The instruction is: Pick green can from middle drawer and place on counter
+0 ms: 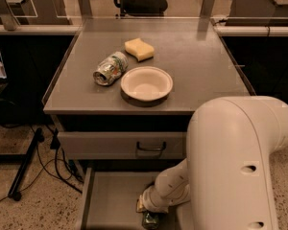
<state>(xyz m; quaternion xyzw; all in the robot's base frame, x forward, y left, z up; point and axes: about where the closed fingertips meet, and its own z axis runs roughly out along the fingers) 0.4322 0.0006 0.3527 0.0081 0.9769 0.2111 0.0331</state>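
Note:
The middle drawer (110, 200) is pulled open at the bottom of the view, with its flat grey floor showing. My gripper (147, 213) reaches down into it at its front middle, below my white wrist. A small dark-green can (150, 221) shows just under the gripper at the frame's bottom edge, mostly hidden by it. I cannot tell whether the gripper touches the can. The counter (201, 56) is the broad grey cabinet top above. My large white arm covers the lower right of the view.
On the counter lie a paler white-and-green can (110, 68) on its side, a white bowl (146, 84) and a yellow sponge (139, 49). A shut grey drawer front with a black handle (151, 147) sits above the open drawer. Cables and a stand leg lie on the floor at left.

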